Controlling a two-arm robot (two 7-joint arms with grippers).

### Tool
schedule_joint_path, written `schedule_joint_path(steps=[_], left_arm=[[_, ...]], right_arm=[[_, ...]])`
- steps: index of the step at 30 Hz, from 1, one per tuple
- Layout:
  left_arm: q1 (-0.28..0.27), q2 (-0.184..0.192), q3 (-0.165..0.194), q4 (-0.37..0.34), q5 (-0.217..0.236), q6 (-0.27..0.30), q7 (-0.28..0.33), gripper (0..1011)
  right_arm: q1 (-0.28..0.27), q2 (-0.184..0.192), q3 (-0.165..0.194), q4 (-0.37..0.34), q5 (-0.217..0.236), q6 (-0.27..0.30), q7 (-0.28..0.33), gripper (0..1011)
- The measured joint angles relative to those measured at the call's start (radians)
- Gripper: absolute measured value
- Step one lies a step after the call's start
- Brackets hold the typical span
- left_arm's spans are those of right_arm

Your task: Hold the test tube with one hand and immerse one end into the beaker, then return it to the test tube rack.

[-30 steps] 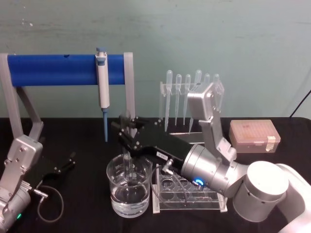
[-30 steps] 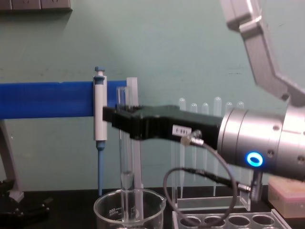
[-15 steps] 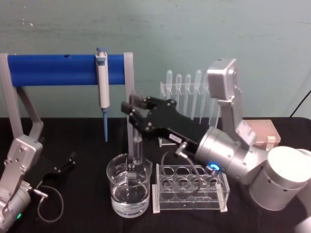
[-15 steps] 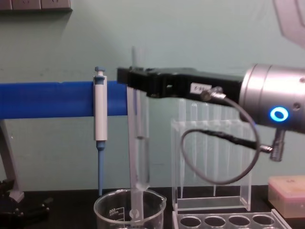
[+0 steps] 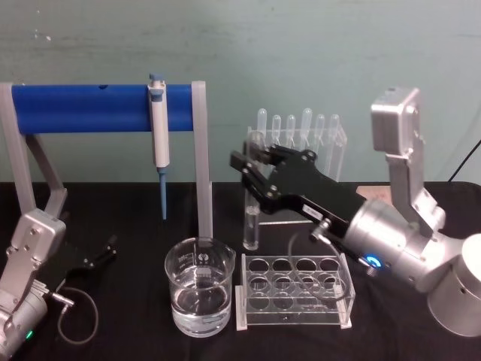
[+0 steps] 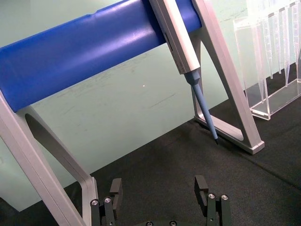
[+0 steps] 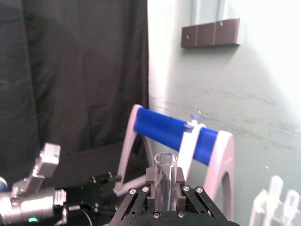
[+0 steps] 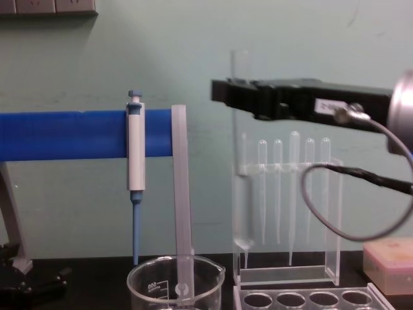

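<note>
Head view shows the test tube (image 5: 251,218) held upright in the air by the right gripper (image 5: 252,169), whose jaws are clamped on its upper part; the tube's round bottom hangs above the desk (image 5: 128,331), behind the clear plastic rack (image 5: 294,292) and to the right of the beaker (image 5: 199,295), clear of the beaker's rim. From the chest camera the tube (image 8: 240,161) stands vertical with its open rim just above the black gripper (image 8: 222,90), and its lower end seems to hold a little liquid, though the glass is hard to read against the pipette stand (image 8: 287,213) behind it. The right wrist camera looks across at the tube's upper end with a black finger close on either side of it. The beaker (image 8: 175,284) holds water and sits on the desk to the left of the rack. Behind them hangs the blue-and-white micropipette (image 5: 158,139) on the blue bar (image 5: 83,107) of its frame. The left gripper (image 5: 96,256) rests low at the desk's left side, its jaws apart with nothing between them, as the left wrist camera (image 6: 160,197) shows.
</note>
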Motion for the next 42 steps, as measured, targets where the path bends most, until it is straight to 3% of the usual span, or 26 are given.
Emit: schedule_joint_path(steps=[18,29,42], left_arm=[[0.0,0.0,0.0,0.0,0.0,0.0,0.0,1000],[0.0,0.0,0.0,0.0,0.0,0.0,0.0,1000],[0.0,0.0,0.0,0.0,0.0,0.0,0.0,1000]], right_arm=[[-0.127,0.045,0.068,0.0,-0.018,-0.079,-0.025,225],[-0.16,0.031,0.079,0.034,-0.044,-0.114,-0.019,225],[-0.161,0.002,0.082,0.084,-0.06,-0.129,-0.007,225]])
